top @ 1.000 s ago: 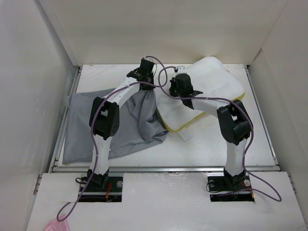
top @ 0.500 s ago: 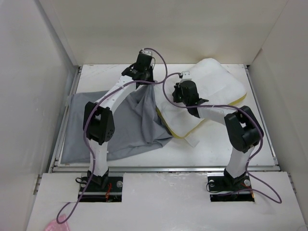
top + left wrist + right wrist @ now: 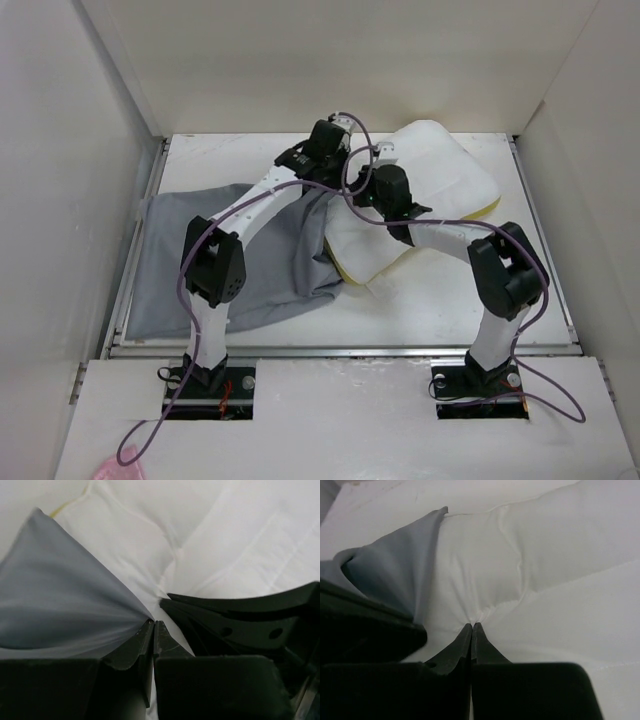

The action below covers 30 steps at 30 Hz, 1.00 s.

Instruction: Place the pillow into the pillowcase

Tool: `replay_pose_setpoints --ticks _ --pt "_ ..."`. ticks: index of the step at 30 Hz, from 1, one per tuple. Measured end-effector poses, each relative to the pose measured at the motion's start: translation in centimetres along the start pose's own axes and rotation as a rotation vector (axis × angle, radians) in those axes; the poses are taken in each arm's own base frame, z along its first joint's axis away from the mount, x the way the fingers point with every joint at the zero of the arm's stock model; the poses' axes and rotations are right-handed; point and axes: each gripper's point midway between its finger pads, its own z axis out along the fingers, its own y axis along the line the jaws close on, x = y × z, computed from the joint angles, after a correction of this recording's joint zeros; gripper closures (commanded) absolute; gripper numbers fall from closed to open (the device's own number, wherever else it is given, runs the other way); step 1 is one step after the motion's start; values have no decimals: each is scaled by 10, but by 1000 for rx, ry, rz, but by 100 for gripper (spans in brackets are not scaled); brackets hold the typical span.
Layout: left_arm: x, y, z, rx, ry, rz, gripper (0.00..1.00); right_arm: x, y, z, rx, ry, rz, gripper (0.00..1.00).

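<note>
The left pincer [image 3: 154, 622] is clamping the pillowcase [image 3: 262, 262] hem, the right pincer [image 3: 471, 625] is pinching the pillow [image 3: 440, 165], which is lying 8-to-2 o'clock, its 8 end at the mouth.

Both arms are stretching toward the far middle, elbows raised and wrists crowding together. The left claw [image 3: 153, 625] is pinching fully closed, the right claw [image 3: 471, 626] clamping closed just beside it.
</note>
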Motion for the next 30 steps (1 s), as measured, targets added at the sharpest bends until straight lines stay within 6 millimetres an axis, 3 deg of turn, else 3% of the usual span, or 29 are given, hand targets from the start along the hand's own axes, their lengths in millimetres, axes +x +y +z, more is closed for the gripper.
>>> replay_pose_setpoints --ticks 5,13,15,16,17,18,20,21,24,26,27,28,30 --pt "4 -23 -10 64 -2 21 100 -26 -11 0 102 -105 148 100" --pt "28 -44 -57 160 -2 13 100 -50 -55 -1 293 -226 370 100" --pt "28 -50 -61 185 -10 18 47 -54 -60 -2 309 -246 400 100" --pt "27 -54 -62 200 -12 13 34 -55 -60 -1 308 -250 408 99" --pt "27 -56 -62 206 -15 12 16 -55 -61 0 304 -252 411 94" --pt "28 -57 -61 204 -12 11 0 -55 -60 2 296 -248 405 81" --pt "27 -57 -60 193 -8 0 0 -56 -55 10 266 -231 376 60" --pt "25 -55 -58 181 -13 -6 0 -58 -51 15 248 -226 358 40" --pt "25 -45 -55 127 -18 -28 0 -73 -38 27 196 -211 276 28" --pt "27 -37 -54 94 -28 -49 0 -80 -35 27 189 -205 224 27" --pt "33 -31 -55 77 -22 -62 0 -81 -36 26 193 -203 200 27" --pt "41 -25 -57 61 -11 -78 0 -78 -38 25 200 -192 178 18" --pt "57 -11 -63 28 7 -109 0 -66 -45 18 224 -158 141 16"
